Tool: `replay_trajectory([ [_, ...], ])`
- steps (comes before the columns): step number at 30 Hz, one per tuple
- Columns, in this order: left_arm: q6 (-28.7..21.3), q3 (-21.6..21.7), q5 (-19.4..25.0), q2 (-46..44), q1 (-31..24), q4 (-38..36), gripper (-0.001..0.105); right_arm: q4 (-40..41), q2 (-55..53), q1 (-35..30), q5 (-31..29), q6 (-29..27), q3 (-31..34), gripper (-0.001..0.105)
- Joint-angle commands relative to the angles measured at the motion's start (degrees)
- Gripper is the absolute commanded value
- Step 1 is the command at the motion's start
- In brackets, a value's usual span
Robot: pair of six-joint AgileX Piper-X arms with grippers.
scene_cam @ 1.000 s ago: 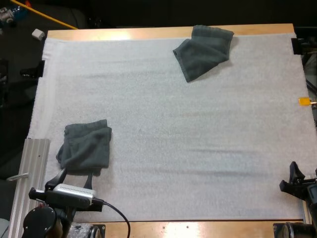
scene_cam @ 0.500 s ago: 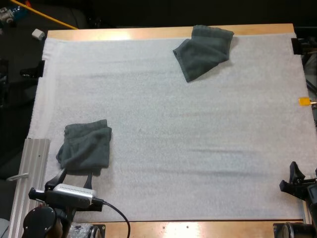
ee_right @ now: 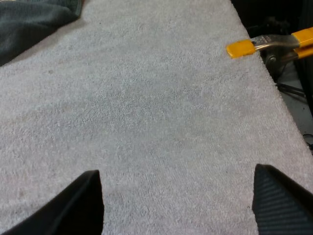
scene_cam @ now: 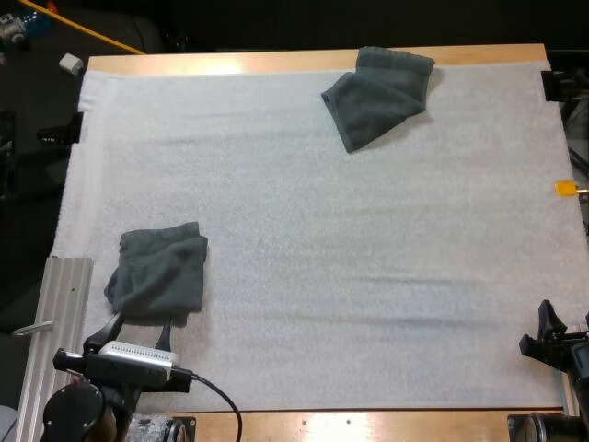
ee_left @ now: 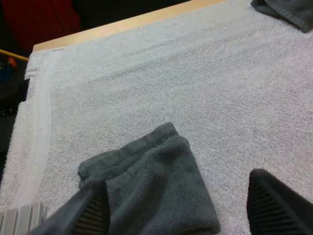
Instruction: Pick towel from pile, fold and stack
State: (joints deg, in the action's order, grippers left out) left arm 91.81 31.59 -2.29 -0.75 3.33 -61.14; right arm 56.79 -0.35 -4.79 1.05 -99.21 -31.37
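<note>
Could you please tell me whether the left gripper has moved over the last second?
No. The left gripper sits at the near edge of the towel, beside the metal rail, exactly as before.

WORKTOP UNDER SOFT LIGHT: A white mat (scene_cam: 322,276) covers nearly all of the wooden worktop (scene_cam: 276,63), lying flat ahead of the left fingers (ee_left: 93,208) and the right fingers (ee_right: 78,200). Pale wood shows as a strip along the far edge, where light glares on it. A ribbed metal rail (scene_cam: 55,313) lies just outside the left fingers. An orange clamp (ee_right: 244,48) sits at the mat's edge ahead of the right fingers. Beyond the worktop the room is dark, with a red surface (ee_left: 44,19) far ahead of the left fingers.
</note>
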Motion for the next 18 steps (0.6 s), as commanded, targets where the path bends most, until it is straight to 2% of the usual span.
replay_trajectory([
  [1,0.25,0.14,-0.18,-8.13,0.14,1.33,0.058,0.13,-2.33,-0.09,-0.05,-0.5,-0.11,0.062],
  [18,0.2,0.17,0.04,-7.89,0.12,1.34,0.058,-0.19,-2.25,-0.13,0.07,-0.27,-0.15,0.063],
])
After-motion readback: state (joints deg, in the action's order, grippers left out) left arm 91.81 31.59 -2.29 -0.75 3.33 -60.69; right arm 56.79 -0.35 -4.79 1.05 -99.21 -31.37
